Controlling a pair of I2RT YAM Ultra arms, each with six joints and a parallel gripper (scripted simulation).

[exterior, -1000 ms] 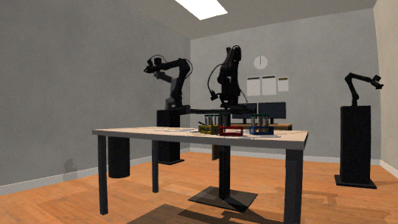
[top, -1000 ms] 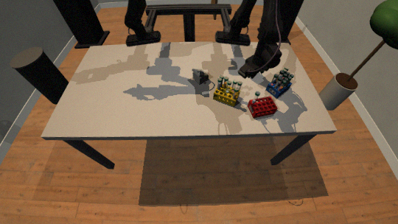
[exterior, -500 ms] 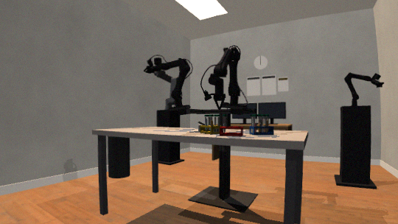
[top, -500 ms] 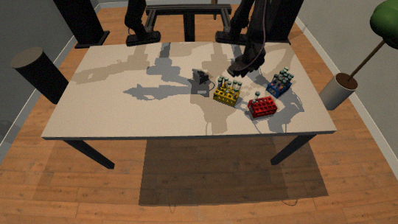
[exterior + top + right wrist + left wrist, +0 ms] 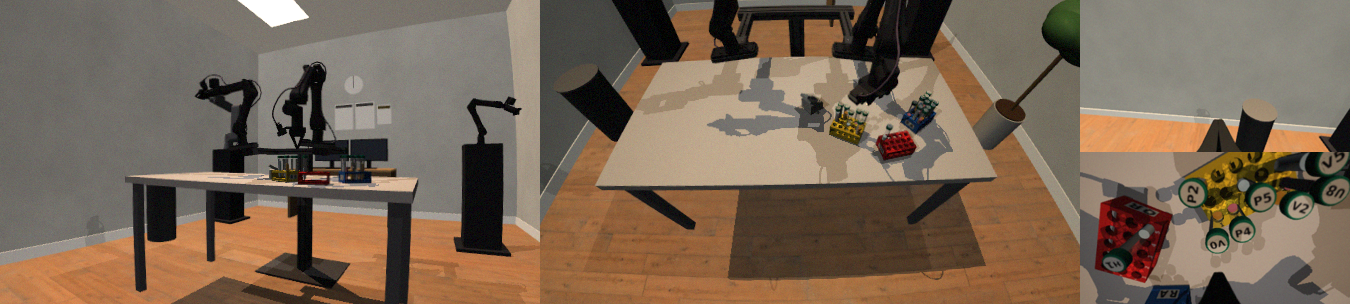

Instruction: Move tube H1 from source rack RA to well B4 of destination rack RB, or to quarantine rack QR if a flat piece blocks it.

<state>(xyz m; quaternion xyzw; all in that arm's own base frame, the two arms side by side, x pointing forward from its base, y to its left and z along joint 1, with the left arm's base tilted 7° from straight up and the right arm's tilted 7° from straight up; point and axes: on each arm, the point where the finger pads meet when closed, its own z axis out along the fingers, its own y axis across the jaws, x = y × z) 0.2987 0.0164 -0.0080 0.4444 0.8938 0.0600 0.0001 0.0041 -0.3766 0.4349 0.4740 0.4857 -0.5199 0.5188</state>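
Across the pale bench [image 5: 690, 150] [image 5: 240, 181], H1 [image 5: 889, 128] [image 5: 1115, 262] stood in red rack QR [image 5: 897, 146] [image 5: 314, 181] [image 5: 1131, 207], so the left gripper [image 5: 867, 101] [image 5: 297, 146] [image 5: 1218, 278], empty with fingertips together, needed to clear the yellow rack's tubes before squarely pressing DONE.

A rectangular table [image 5: 690, 155] [image 5: 225, 184] [image 5: 1273, 250] with a pale top, a dark edge and dark straight legs carries three tube racks. The yellow rack [image 5: 844, 133] [image 5: 284, 178] [image 5: 1199, 180], the red rack [image 5: 896, 146] [image 5: 314, 173] [image 5: 1123, 203] and the blue rack [image 5: 911, 123] [image 5: 357, 179] [image 5: 1178, 299] sit level, turned at differing angles, near one another but apart. Beside the yellow one stands a small dark device [image 5: 812, 104], its details too small to read. Overlapping shadows fall across the tabletop.
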